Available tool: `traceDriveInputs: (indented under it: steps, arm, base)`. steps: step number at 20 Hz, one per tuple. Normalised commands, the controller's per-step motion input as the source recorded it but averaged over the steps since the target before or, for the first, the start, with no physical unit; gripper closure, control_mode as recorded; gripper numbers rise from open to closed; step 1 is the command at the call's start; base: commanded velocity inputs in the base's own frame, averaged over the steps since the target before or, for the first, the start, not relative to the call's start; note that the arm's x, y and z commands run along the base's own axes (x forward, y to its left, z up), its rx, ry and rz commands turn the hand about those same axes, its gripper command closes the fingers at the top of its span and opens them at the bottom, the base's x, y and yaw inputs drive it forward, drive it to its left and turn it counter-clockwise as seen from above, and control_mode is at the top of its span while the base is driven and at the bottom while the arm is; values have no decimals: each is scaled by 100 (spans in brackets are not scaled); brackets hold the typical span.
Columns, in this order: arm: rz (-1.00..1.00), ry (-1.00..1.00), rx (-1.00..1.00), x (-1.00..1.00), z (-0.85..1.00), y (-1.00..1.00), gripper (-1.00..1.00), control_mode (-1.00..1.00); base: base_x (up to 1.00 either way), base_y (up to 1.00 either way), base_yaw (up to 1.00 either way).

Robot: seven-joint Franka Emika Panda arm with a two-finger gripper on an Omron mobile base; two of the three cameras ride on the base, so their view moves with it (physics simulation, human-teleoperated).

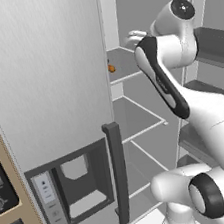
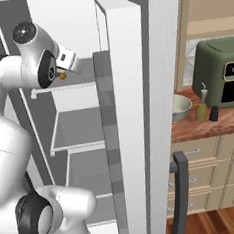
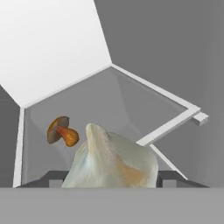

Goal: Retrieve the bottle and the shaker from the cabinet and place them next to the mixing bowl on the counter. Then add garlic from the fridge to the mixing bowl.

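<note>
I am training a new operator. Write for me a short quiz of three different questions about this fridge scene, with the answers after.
1. True or false: the fridge door is open.
2. Which item lies between the fingertips of the gripper? A) mushroom B) garlic C) shaker
3. Fill in: on the counter, the bottle and the shaker stand beside the ____.

Key: 1 true. 2 B, the garlic; the mushroom lies behind it on the shelf. 3 mixing bowl.

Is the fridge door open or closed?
Open. The fridge door is swung out, so the shelf inside shows, with a mushroom lying on it beyond the garlic.
</note>
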Motion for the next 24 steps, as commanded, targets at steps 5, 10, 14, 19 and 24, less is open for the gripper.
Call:
traceDriveInputs:
  steps: [5,10,14,19,24]
  arm:
    - [-1,-7,0,-100,-6,-6,100,-100]
    - [0,-1,0,-100,4,-1,100,-100]
    - [0,0,1,-100,13,0,100,-100]
    - [0,6,2,-100,5,0,100,-100]
    - [0,3,0,-100,-7,0,100,-100]
  base:
    - [0,0,0]
    - [0,0,0]
    - [0,0,0]
    - [0,0,0]
    - [0,0,0]
